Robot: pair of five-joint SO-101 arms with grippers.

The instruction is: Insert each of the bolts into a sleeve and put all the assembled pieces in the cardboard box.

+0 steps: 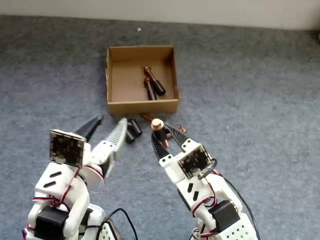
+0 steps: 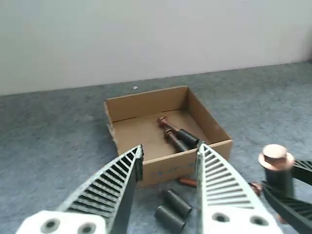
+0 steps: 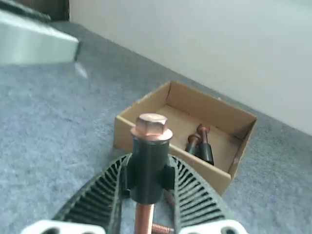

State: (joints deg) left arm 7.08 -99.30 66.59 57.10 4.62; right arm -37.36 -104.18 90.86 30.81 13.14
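Right gripper (image 3: 147, 168) tight around sleeved bolt (image 3: 151, 141), shank end cut off; left gripper (image 2: 169, 148) wide.

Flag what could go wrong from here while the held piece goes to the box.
1. The right gripper clamps only the sleeve; if tilted, the bolt may slide out.
2. The box has its near wall in the path; a low carry could shove it.
3. The open left gripper hovers by the loose sleeves; the arms could clash or set them rolling.

White arms (image 1: 55, 184); ribbed black right claw (image 1: 160, 131)
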